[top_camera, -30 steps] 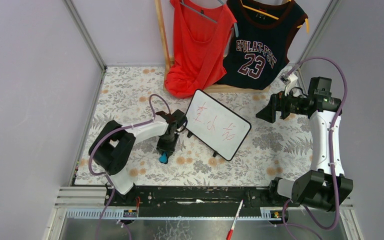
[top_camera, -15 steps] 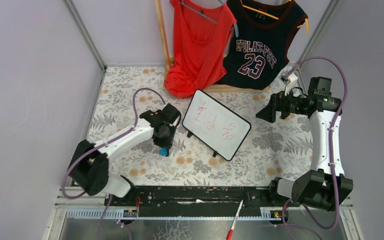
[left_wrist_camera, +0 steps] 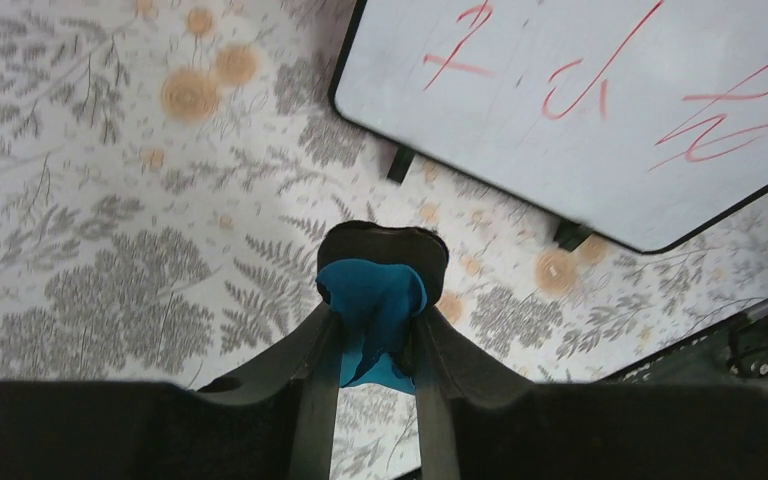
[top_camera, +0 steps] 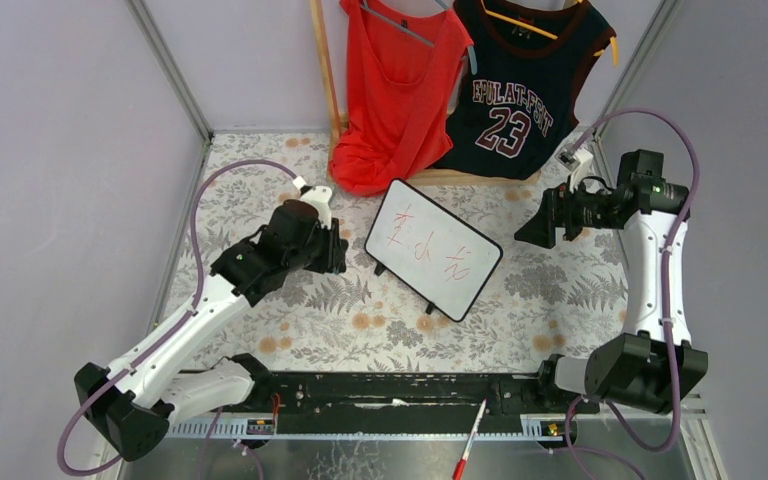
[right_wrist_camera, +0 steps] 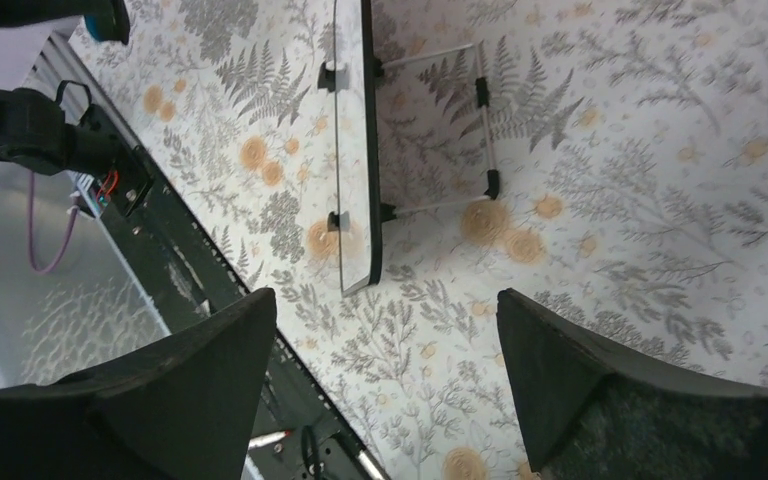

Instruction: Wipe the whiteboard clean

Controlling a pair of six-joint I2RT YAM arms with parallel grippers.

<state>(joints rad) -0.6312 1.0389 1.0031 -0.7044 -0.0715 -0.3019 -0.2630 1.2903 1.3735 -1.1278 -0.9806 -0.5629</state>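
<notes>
The whiteboard (top_camera: 433,247) stands tilted on its small feet at the middle of the floral tablecloth, with red handwritten marks on it. My left gripper (top_camera: 336,251) is just left of its left edge, raised off the cloth. In the left wrist view the left gripper (left_wrist_camera: 375,325) is shut on a blue eraser (left_wrist_camera: 372,297) with a black pad, and the whiteboard (left_wrist_camera: 580,120) lies ahead to the right. My right gripper (top_camera: 538,229) hovers right of the board, open and empty. In the right wrist view this gripper (right_wrist_camera: 382,300) sees the whiteboard (right_wrist_camera: 354,150) edge-on.
A red tank top (top_camera: 397,90) and a dark number 23 jersey (top_camera: 520,85) hang from a wooden rack at the back. A red marker (top_camera: 469,441) lies below the front rail (top_camera: 390,390). Walls enclose the table on the left and right.
My left arm has swung back and up, carrying the eraser from low over the cloth in front to the board's left edge. The right arm has barely moved.
</notes>
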